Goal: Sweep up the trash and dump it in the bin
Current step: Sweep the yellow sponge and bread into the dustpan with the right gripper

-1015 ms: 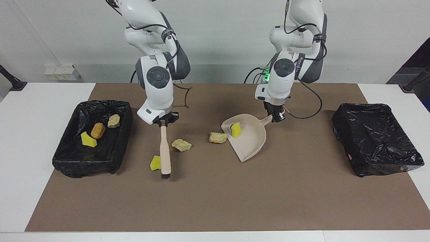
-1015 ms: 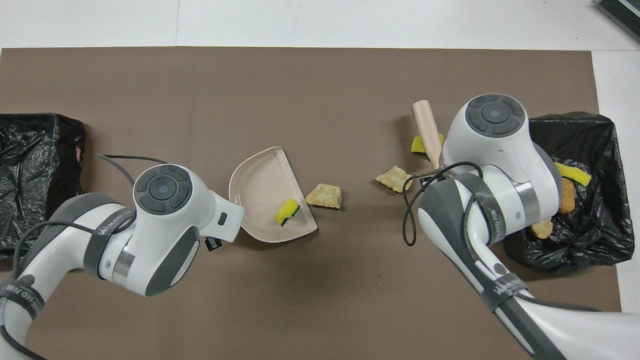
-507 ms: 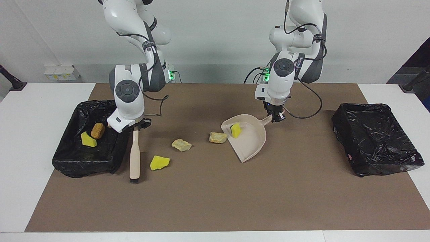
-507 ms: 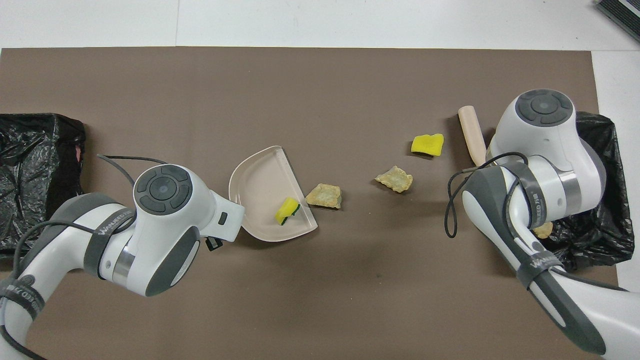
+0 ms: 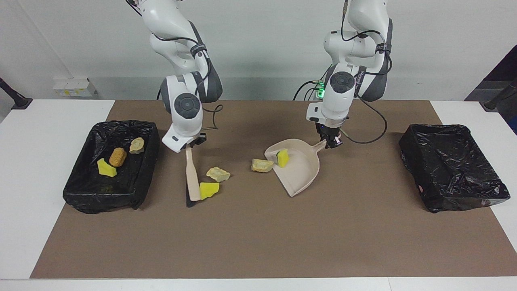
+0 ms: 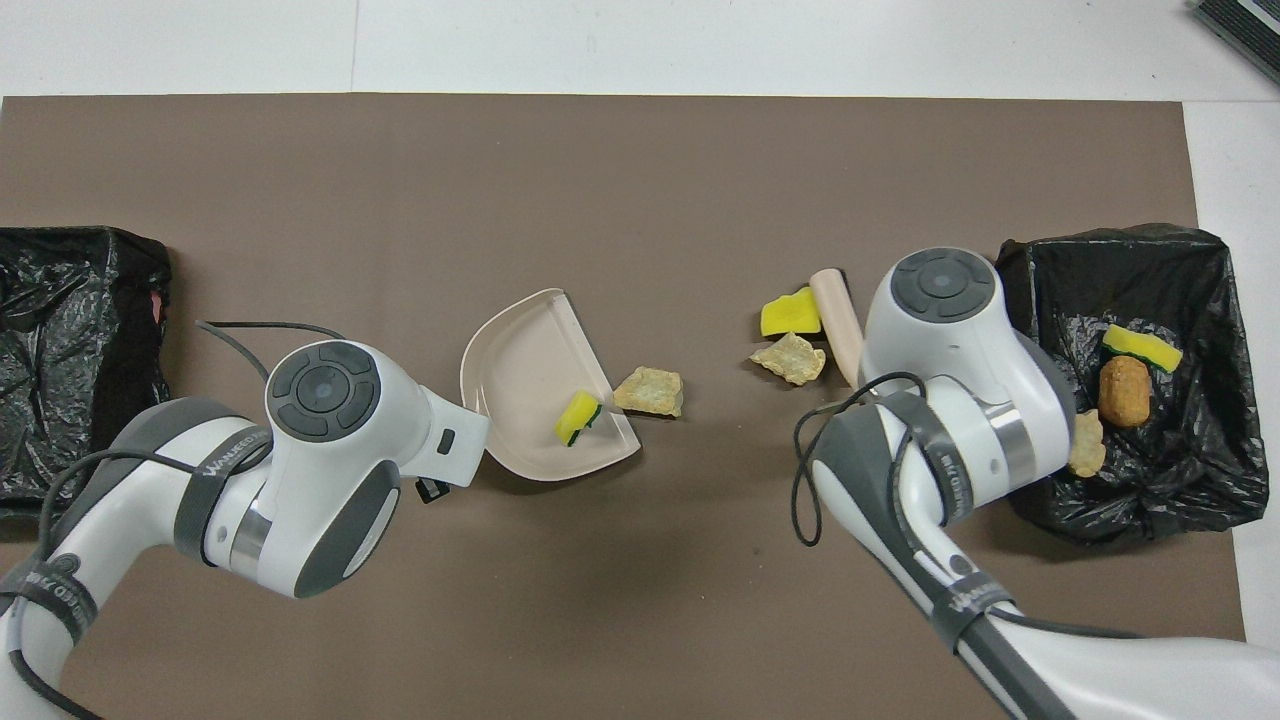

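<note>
Facing view | right pincer (image 5: 193, 144) grips brush (image 5: 192, 178) | left pincer (image 5: 333, 141) grips dustpan (image 5: 299, 165)

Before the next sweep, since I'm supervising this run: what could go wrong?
The yellow sponge touches the brush held by the right gripper and might roll aside. The beige lump at the lip of the dustpan, which the left gripper holds, might be pushed past it.
</note>
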Controlling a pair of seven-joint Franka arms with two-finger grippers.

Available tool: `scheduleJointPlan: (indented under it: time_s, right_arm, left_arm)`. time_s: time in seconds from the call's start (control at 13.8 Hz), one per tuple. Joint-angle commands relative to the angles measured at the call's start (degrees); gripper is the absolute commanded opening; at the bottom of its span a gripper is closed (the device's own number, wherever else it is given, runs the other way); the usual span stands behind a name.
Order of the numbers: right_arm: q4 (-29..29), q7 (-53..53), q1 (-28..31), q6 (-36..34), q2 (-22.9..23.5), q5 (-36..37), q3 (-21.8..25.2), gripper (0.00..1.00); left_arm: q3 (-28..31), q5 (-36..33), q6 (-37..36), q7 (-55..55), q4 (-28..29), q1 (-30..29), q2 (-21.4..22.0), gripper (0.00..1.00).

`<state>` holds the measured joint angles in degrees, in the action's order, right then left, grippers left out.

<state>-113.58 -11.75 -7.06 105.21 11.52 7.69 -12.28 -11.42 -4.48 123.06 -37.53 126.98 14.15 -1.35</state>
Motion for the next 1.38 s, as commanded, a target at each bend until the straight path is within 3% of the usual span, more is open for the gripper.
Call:
scheduleJointPlan:
  time_s: [0.0, 0.22, 0.65, 0.87, 1.09, 1.3]
  right_arm:
    - [5.8, -7.3, -7.6, 0.7, 5.9, -6.0, -0.1, 0.00]
    - [10.2, -11.4, -15.4, 6.0, 9.5, -14.3, -0.1, 0.00]
    - [15.0, -14.5, -23.9, 2.9, 9.0, -17.6, -0.2, 0.00]
    - [14.9, -15.3, -23.0, -3.5, 5.9, -17.2, 0.2, 0.00]
    - [13.7, -16.5, -18.4, -10.8, 0.9, -16.9, 0.3, 0.00]
    - [6.4, -17.2, -15.4, -12.4, -4.6, -15.1, 0.4, 0.00]
  left_arm:
    - [0.5, 0.9, 2.5, -1.1, 3.1, 0.9, 2.5, 0.00]
    - [0.5, 0.9, 2.5, -0.9, 3.1, 0.9, 2.5, 0.00]
    - [0.6, 0.9, 2.5, -0.4, 2.8, 0.8, 2.4, 0.00]
    - [0.6, 0.9, 2.4, -0.1, 2.2, 0.6, 2.1, 0.00]
    - [0.6, 0.9, 2.3, -0.3, 2.2, 0.6, 2.1, 0.00]
    - [0.7, 0.2, 1.6, -6.1, 2.0, 0.8, 2.1, 0.00]
